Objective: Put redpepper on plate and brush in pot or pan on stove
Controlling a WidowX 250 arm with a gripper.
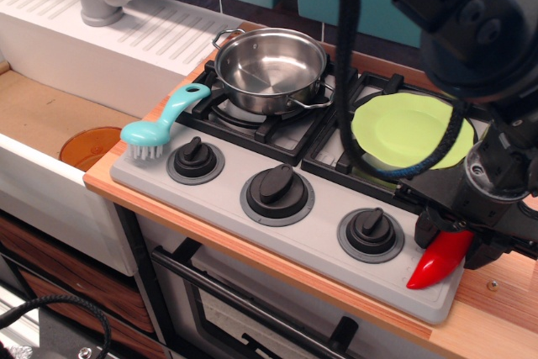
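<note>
no text, label, brand, number or sign can be read anywhere, neither on the stove (294, 233) and its knobs (276, 185) nor on the pot (271, 66), though fine print may be too small to show.

Arm reaching down at right; claw (454, 240) clamped, fingers pointing down.
</note>
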